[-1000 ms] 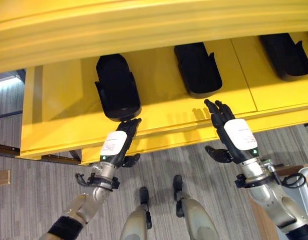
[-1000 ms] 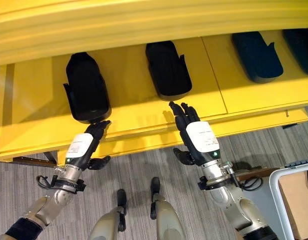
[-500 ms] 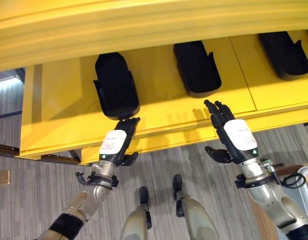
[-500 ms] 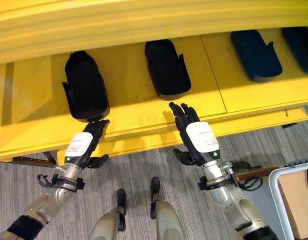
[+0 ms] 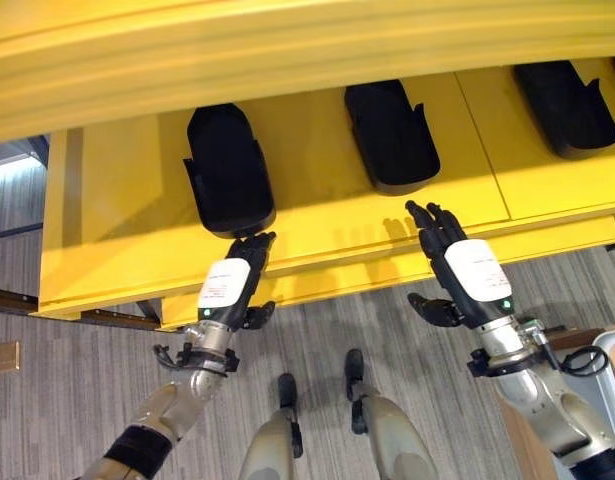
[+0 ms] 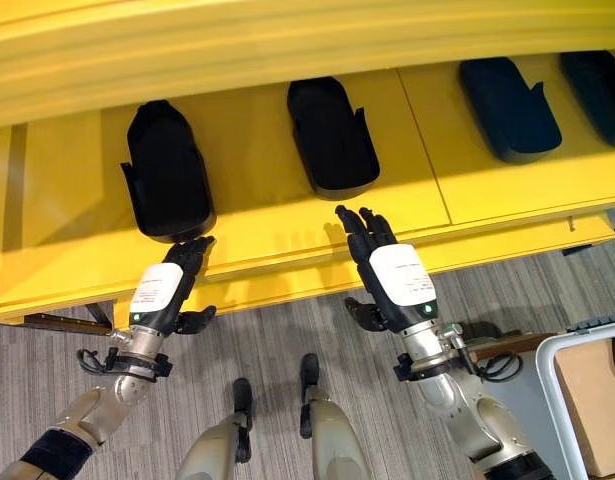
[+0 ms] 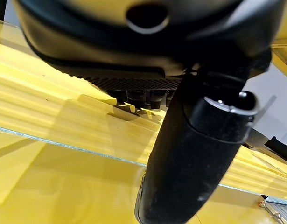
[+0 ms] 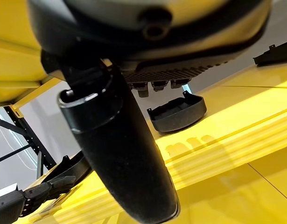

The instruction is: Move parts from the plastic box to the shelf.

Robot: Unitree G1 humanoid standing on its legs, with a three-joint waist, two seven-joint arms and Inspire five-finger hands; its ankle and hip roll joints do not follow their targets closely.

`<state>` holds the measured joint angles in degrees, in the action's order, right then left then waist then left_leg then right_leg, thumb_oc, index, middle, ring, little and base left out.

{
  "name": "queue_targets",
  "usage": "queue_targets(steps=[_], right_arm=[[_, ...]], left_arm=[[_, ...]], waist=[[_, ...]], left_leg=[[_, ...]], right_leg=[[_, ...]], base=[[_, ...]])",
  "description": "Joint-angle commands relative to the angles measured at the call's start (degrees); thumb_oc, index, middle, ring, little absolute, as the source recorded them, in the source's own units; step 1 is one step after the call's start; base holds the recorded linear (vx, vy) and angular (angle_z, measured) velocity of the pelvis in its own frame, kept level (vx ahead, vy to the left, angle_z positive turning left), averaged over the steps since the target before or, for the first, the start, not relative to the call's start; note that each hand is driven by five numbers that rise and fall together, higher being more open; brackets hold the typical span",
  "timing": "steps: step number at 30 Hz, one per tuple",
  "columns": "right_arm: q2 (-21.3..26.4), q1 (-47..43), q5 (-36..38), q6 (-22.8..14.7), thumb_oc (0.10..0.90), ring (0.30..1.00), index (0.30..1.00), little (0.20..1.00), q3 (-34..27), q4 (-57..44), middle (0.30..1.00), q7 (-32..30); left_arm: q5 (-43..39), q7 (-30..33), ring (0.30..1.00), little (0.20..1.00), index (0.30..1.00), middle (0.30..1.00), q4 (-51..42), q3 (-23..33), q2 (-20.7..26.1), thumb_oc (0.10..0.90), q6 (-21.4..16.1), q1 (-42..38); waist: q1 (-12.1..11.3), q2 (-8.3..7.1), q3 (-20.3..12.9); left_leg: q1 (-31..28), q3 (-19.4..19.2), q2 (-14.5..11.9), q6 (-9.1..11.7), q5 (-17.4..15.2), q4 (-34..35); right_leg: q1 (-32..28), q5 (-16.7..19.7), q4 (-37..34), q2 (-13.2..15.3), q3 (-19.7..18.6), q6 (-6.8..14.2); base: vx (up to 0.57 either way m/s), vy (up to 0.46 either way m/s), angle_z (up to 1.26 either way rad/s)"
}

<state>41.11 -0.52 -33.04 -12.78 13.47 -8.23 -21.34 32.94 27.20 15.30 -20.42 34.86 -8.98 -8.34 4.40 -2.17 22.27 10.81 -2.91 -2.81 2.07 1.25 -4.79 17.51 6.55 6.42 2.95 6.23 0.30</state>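
Four black moulded parts are seen lying on the yellow shelf (image 5: pixel 117 200), the leftmost part (image 5: pixel 227 170) touched at its near end by the straight-fingered, empty left hand (image 5: pixel 232 285) at the front edge, the right hand (image 5: pixel 465 275) likewise open and empty; the parts are judged light, rigid and smooth, best gripped by their raised side walls.

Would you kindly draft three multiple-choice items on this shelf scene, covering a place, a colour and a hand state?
1. Where are the left hand's fingertips?
A) at the leftmost part's near end
B) on the floor
C) in a box

2. What colour is the shelf?
A) blue
B) yellow
C) white

3. How is the right hand?
A) clenched on a part
B) curled, empty
C) open, holding nothing

Answers:
1 A: the left hand reaches the leftmost part.
2 B: the shelf is yellow.
3 C: the right hand has straight fingers short of the middle part.
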Motion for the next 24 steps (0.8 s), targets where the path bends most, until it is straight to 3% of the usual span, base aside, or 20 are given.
queue_targets(steps=[1,24], right_arm=[[0.52,-3.8,1.8,-2.69,0.9,1.0,1.0,1.0,-0.33,-4.07,1.0,-4.03],[0.49,-3.57,1.81,-2.67,0.9,1.0,1.0,1.0,-0.64,-4.01,1.0,-3.87]], left_arm=[[-1.45,1.07,1.0,1.0,1.0,1.0,3.93,4.05,0.73,0.9,2.49,2.53],[-1.1,2.32,1.0,1.0,1.0,1.0,5.23,5.9,1.29,0.9,3.54,1.9]], waist=[[-0.68,-1.62,-3.05],[-0.57,-1.76,-2.67]], left_leg=[[2.4,1.77,-4.74,2.66,0.52,-2.37],[2.99,1.73,-4.42,2.58,0.29,-2.97]], right_leg=[[-0.4,-4.86,5.08,4.21,-2.0,5.35],[0.04,-4.69,5.25,4.3,-2.2,5.37]], base=[[0.0,0.0,0.0],[0.0,0.0,0.0]])
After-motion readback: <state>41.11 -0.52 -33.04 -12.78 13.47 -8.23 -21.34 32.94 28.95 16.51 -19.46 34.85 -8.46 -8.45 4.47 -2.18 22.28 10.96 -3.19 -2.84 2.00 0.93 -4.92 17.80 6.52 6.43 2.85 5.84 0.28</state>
